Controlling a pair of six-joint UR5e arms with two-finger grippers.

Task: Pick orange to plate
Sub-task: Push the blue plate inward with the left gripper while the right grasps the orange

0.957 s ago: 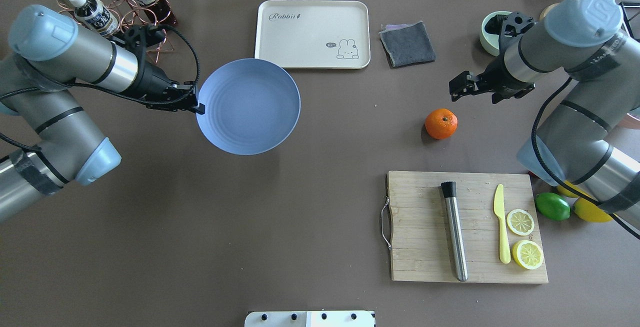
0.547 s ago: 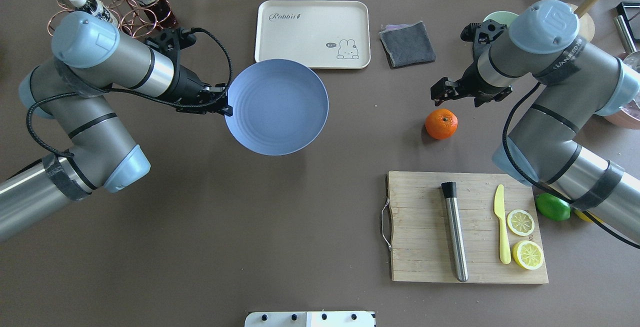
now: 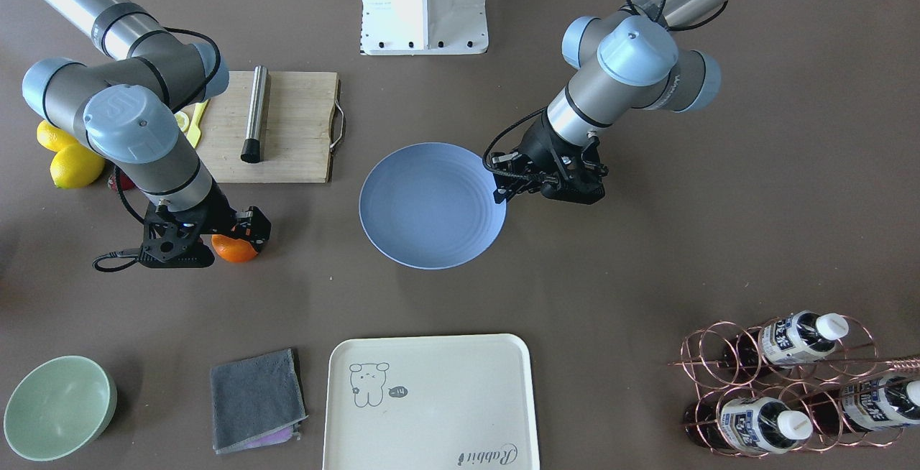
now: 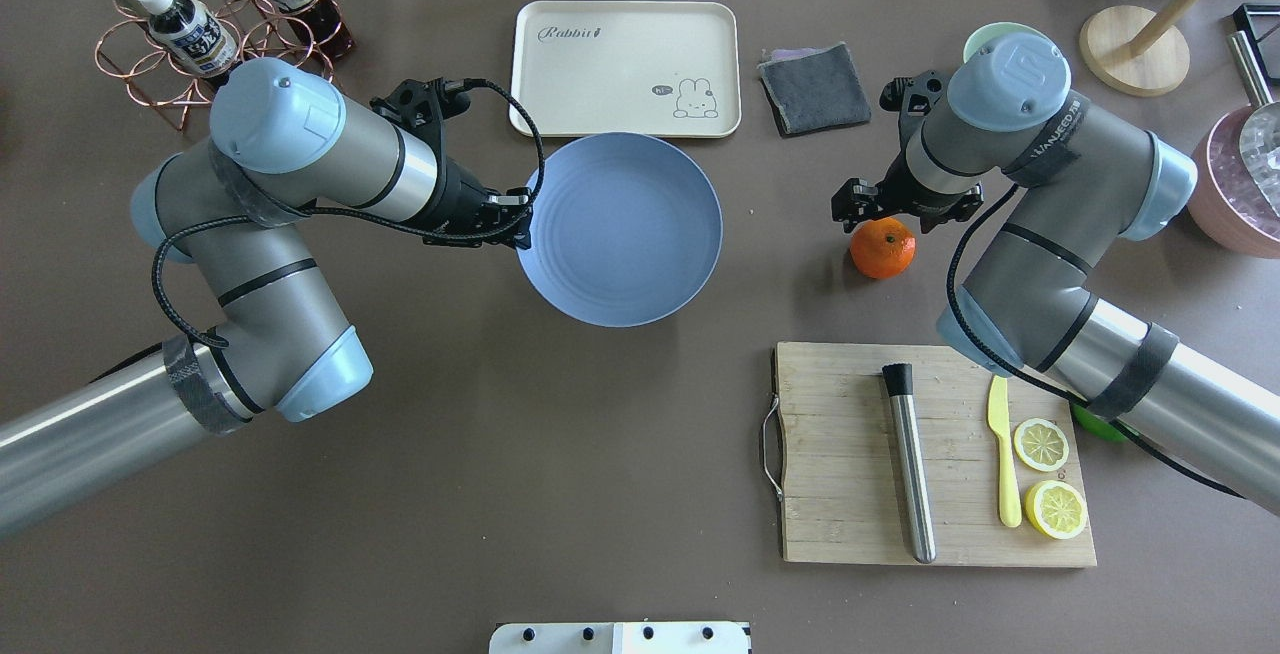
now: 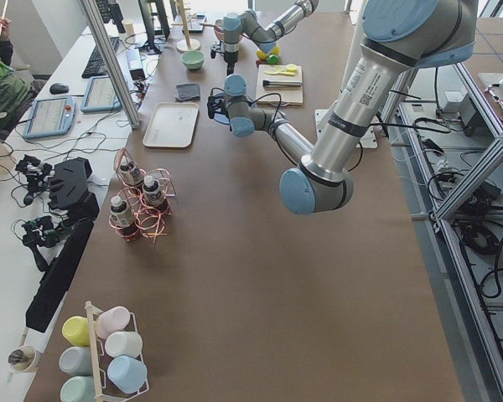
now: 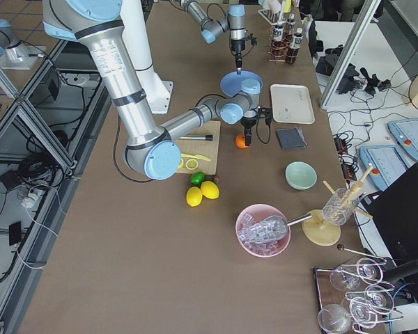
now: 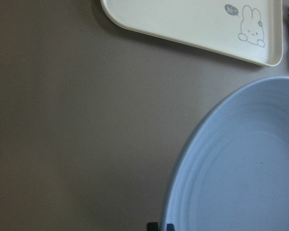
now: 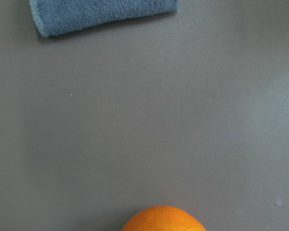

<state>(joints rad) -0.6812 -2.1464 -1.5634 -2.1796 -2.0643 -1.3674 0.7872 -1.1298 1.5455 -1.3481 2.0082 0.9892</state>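
One orange [image 4: 882, 248] sits on the worktop [image 4: 600, 454], right of centre in the overhead view, just below the right hand [image 4: 852, 208]; its fingers are apart. Well to the left, the left hand [image 4: 520, 230] is clamped on the left rim of the plate [image 4: 630, 234].
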